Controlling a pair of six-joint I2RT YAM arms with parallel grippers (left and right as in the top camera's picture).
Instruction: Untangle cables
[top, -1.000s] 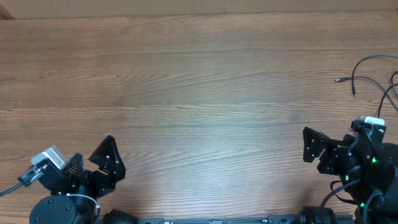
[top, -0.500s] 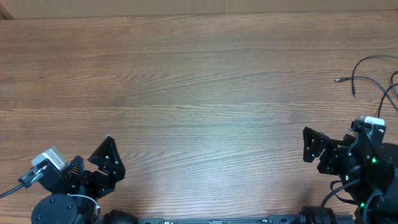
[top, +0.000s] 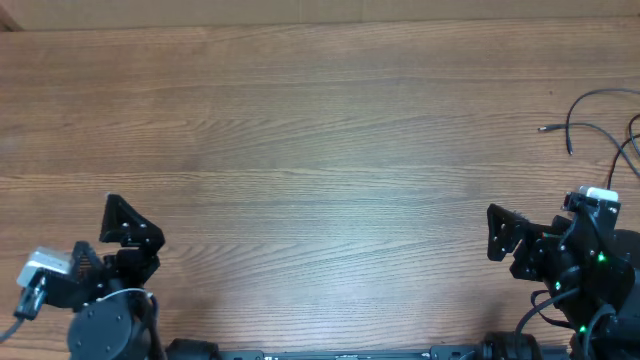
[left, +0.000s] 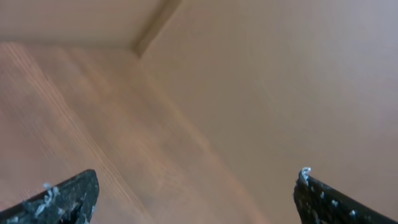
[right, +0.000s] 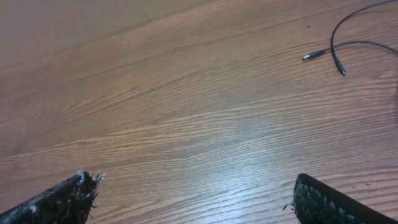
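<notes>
Thin black cables (top: 596, 120) lie as loose strands at the far right edge of the wooden table, with two small plug ends, one pointing left and one pointing to the front; they also show at the top right of the right wrist view (right: 348, 37). My right gripper (top: 505, 240) is open and empty near the front right, below and left of the cables. My left gripper (top: 128, 228) is open and empty at the front left, far from the cables. In the left wrist view its jaws (left: 196, 196) are wide apart over blurred bare wood.
The wooden table (top: 320, 150) fills the view. Its far edge meets a plain tan wall (left: 280, 74). The arm bases sit along the front edge.
My left gripper has swung to the left and turned, from about the front left centre toward the left edge. The right arm and the cables have not moved.
</notes>
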